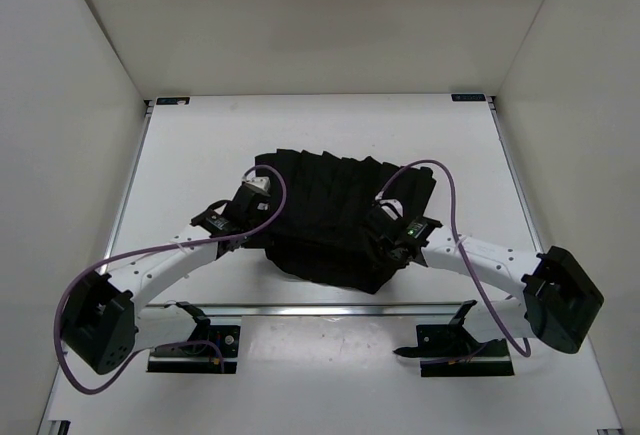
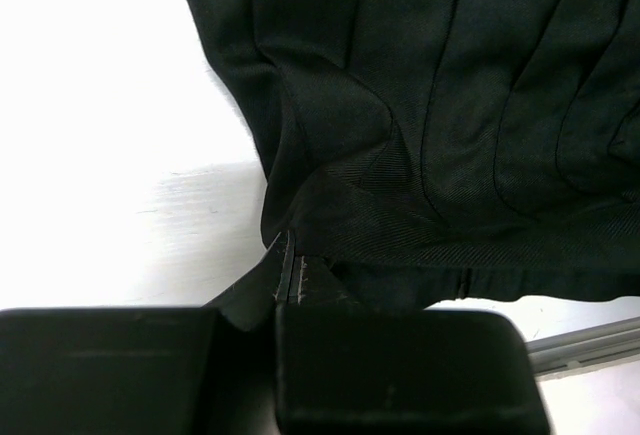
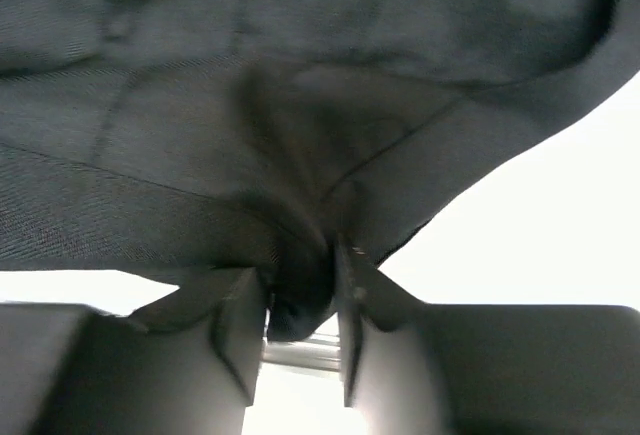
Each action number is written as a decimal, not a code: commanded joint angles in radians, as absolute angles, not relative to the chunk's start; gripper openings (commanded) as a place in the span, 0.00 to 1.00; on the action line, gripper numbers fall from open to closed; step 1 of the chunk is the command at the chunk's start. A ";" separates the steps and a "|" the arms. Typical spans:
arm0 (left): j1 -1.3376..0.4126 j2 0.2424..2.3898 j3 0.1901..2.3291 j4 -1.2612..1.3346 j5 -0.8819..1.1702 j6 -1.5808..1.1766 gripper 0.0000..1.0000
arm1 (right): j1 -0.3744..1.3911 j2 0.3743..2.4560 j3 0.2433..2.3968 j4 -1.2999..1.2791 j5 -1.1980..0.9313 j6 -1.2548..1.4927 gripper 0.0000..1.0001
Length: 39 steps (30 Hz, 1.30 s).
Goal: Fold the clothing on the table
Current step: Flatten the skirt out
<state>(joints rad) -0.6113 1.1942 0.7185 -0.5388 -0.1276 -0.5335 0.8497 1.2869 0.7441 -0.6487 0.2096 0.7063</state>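
Black pleated fabric garment (image 1: 340, 225), one, is lying on one white tabletop (image 1: 200, 145); left gripper (image 2: 288, 275) and right gripper (image 3: 300, 295) are each pinching it.

Lab: white enclosure walls (image 1: 70, 155), railed table (image 1: 200, 145)

The clothing (image 1: 335, 220) lies heaped between the left hand (image 2: 287, 280) and the right hand (image 3: 300, 290), blocking a straight pass from one to the other; its fabric fills both jaws. Left of the left hand and right of the right hand, the white table (image 1: 180, 165) is open up to the enclosure walls (image 1: 70, 155). On the near side of both hands runs the aluminium rail (image 1: 330, 309).
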 commanded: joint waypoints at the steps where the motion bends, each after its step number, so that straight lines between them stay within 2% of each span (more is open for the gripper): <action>1: -0.595 1.144 0.710 -0.541 -0.147 -0.526 0.00 | 0.822 1.281 0.726 -0.679 0.296 0.759 0.25; 4: -0.574 1.125 0.710 -0.557 -0.163 -0.525 0.00 | 0.773 1.279 0.732 -0.712 0.322 0.766 0.19; 10: -0.526 1.098 0.707 -0.578 -0.195 -0.511 0.00 | 0.669 1.191 0.778 -0.735 0.377 0.720 0.15; 15: -0.514 1.098 0.719 -0.591 -0.213 -0.506 0.00 | 0.493 1.140 0.824 -0.660 0.335 0.621 0.00; 18: -0.512 1.101 0.719 -0.585 -0.196 -0.499 0.00 | 0.448 1.121 0.821 -0.589 0.304 0.572 0.00; 28: -0.474 1.150 0.725 -0.577 -0.150 -0.457 0.00 | 0.473 1.098 0.710 -0.500 0.173 0.525 0.00; 31: -0.454 1.241 0.816 -0.563 -0.141 -0.401 0.00 | 0.395 1.112 0.800 -0.459 0.156 0.442 0.00; 33: -0.445 1.320 0.960 -0.536 -0.170 -0.359 0.00 | 0.323 1.147 0.891 -0.401 0.138 0.352 0.00; 35: -0.405 1.461 1.115 -0.534 -0.189 -0.330 0.00 | 0.211 1.247 1.073 -0.376 0.071 0.270 0.00; 36: -0.390 1.503 1.250 -0.551 -0.184 -0.318 0.00 | 0.189 1.314 1.133 -0.376 0.043 0.250 0.00; 39: -0.367 1.676 1.643 -0.613 -0.208 -0.281 0.00 | 0.140 1.490 1.537 -0.390 0.024 0.140 0.00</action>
<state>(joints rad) -0.4313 1.6203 1.3766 -0.5663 -0.0624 -0.3611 0.2001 1.3945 1.2610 -0.4801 -0.0395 0.3065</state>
